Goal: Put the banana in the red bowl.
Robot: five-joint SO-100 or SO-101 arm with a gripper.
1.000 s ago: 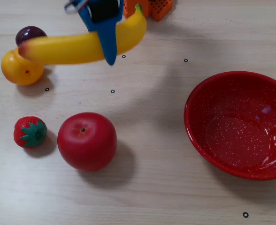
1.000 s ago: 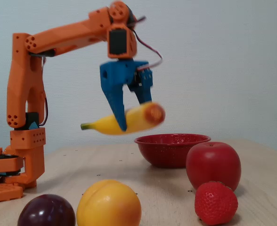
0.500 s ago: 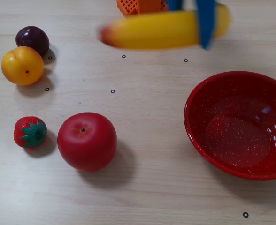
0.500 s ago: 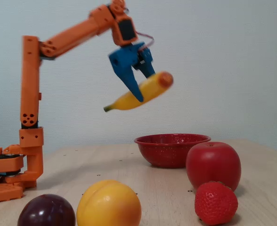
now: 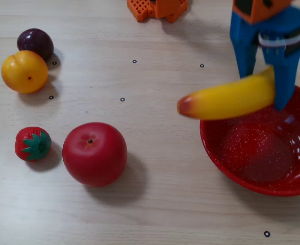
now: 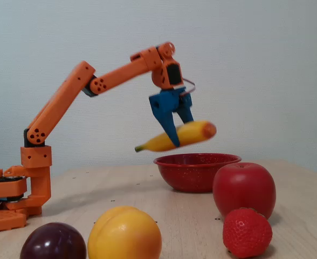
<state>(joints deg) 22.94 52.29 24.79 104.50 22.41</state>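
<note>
Overhead, blue claw [image 5: 265,99] clamped on banana [image 5: 226,99], gripping near the stem end. Side-on fixed view: banana [image 6: 174,137] held in the air just above bowl [image 6: 196,171], clear of the rim, orange tip higher than stem. From above, orange tip juts past the bowl's [image 5: 216,153] left rim. Apple [image 5: 94,153], strawberry [image 5: 32,144], orange fruit [image 5: 24,71], plum [image 5: 34,42] sit on the surface [image 5: 155,204], well left.

On the pale wooden surface [image 5: 155,204] sit a red apple [image 5: 94,153], a strawberry [image 5: 32,144], a yellow-orange fruit [image 5: 24,71] and a dark plum [image 5: 34,42] touching it.
</note>
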